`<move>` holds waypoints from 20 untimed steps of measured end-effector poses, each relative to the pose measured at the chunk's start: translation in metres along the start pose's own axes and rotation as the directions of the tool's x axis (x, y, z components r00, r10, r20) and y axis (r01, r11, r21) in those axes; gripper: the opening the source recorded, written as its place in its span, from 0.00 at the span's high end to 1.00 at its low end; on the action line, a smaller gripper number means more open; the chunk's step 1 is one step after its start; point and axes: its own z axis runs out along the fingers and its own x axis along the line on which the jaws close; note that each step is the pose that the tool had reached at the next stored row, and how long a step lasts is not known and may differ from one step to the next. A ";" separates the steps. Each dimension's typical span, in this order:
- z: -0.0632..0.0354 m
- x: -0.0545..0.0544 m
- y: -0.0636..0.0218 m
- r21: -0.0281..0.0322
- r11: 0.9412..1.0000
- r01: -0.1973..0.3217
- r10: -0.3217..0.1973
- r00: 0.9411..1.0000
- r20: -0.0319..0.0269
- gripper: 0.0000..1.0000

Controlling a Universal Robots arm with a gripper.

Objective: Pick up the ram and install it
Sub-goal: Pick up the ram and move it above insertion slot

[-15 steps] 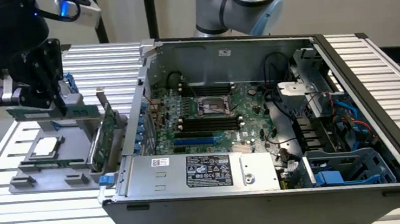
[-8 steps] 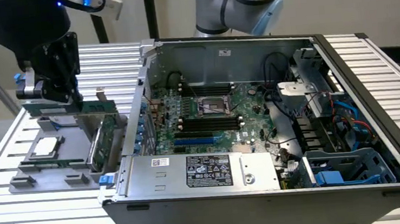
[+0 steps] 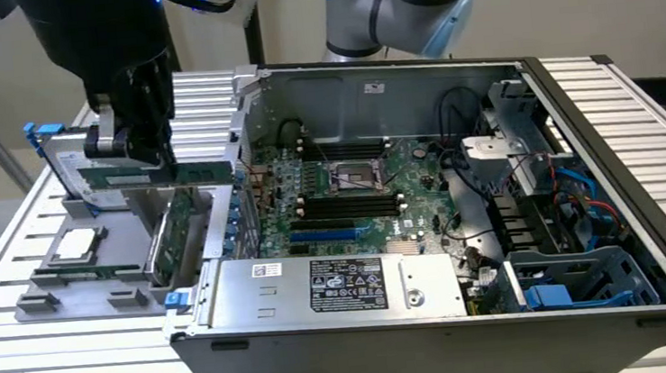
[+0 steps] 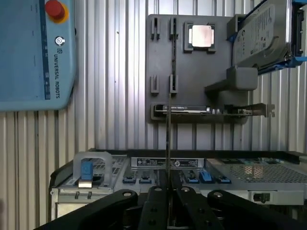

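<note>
**Ram in the pincer, held above the parts tray**

My pincer (image 3: 131, 154) is clamped on the ram (image 3: 199, 173). In the wrist view its two black fingers (image 4: 156, 201) are pressed onto the faces of the thin stick (image 4: 168, 143), which I see edge-on as a narrow line running out from between them. In the exterior view the ram lies level and lengthwise. The pincer grips it from above around its middle, and a stretch of green board sticks out toward the computer case (image 3: 617, 125).

The ram is in the air, clear of the grey parts tray (image 3: 47, 297) below it. That tray sits on the white slatted counter (image 3: 34, 357) near its edge on the exterior view's left, just beside the case wall. On the tray I can see a square silver processor (image 3: 78, 245) lying flat, a hard drive (image 3: 64, 169) standing on edge behind the pincer, and a green expansion card (image 3: 169, 241) standing upright below the ram.

The case lies open on its side and takes up most of the counter toward the exterior view's right. Inside it the motherboard (image 3: 411, 175) faces up, with a row of long black slots (image 3: 341, 208) well apart from the ram. The power supply (image 3: 317, 283) runs along the near side of the case.

In the wrist view a blue teach pendant (image 4: 33, 52) with a red button rests on the counter, apart from the tray.
</note>
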 end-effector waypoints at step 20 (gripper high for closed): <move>-0.0035 -0.001 -0.0909 0.000 1.000 0.000 0.000 1.000 0.002 1.00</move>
